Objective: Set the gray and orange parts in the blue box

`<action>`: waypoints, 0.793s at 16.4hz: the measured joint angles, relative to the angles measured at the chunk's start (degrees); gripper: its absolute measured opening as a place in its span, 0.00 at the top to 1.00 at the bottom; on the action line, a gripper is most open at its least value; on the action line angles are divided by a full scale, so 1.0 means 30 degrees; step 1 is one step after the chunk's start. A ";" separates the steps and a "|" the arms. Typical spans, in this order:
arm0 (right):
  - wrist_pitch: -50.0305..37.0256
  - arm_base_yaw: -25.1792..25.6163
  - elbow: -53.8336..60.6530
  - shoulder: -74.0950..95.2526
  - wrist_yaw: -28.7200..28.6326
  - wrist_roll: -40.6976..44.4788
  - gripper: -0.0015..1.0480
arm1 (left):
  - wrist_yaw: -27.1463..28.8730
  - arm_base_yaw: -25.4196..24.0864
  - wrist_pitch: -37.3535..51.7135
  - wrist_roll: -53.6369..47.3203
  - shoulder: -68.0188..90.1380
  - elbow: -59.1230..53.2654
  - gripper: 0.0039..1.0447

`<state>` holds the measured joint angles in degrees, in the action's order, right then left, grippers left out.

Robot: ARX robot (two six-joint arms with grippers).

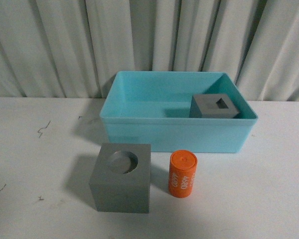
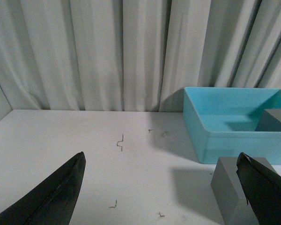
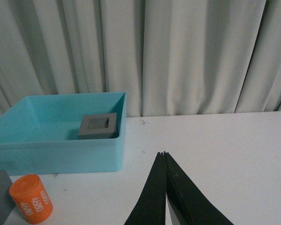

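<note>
Before blue box (image 1: 179, 137): round-recess cube (image 1: 122, 181), orange cylinder (image 1: 182, 175); curtain (image 1: 65, 45) behind; left hand (image 2: 160, 156) apart; right hand (image 3: 164, 154) together

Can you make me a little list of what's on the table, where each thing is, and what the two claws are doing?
box: blue, at the back of the white table, near the curtain
square-hole cube: gray, inside the box, right side
round-hole cube: gray, on the table in front of the box
cylinder: orange, upright, just right of the round-hole cube, not touching it
left gripper: open, holding nothing
right gripper: shut, holding nothing
not yet in box: round-hole cube, cylinder
</note>
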<state>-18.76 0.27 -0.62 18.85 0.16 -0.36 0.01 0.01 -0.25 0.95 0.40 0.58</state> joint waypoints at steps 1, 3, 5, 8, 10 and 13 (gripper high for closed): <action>0.0481 0.0000 0.0000 -0.0590 0.0000 0.0000 0.98 | 0.0000 0.0000 0.0007 0.0000 0.0000 0.0000 0.06; 0.1231 0.0000 0.0000 -0.1304 0.0007 0.0000 0.98 | 0.0000 0.0000 0.0007 0.0000 0.0000 0.0000 0.06; 0.1923 0.0000 0.0000 -0.1989 0.0000 0.0000 0.98 | 0.0000 0.0000 0.0007 0.0000 0.0000 0.0000 0.06; 0.2790 0.0000 0.0000 -0.2812 0.0000 0.0000 0.98 | 0.0000 0.0000 0.0007 0.0000 0.0000 0.0000 0.06; 0.5858 0.0000 -0.0015 -0.4881 -0.0058 0.0007 0.98 | 0.0000 0.0000 0.0007 -0.0007 0.0000 0.0000 0.06; 0.6331 0.0000 -0.0015 -0.6229 -0.0051 0.0015 0.95 | -0.0007 0.0000 0.0007 0.0000 0.0000 0.0000 0.06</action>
<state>0.23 0.27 -0.67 0.16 0.01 -0.32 -0.01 0.01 -0.23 0.95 0.40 0.58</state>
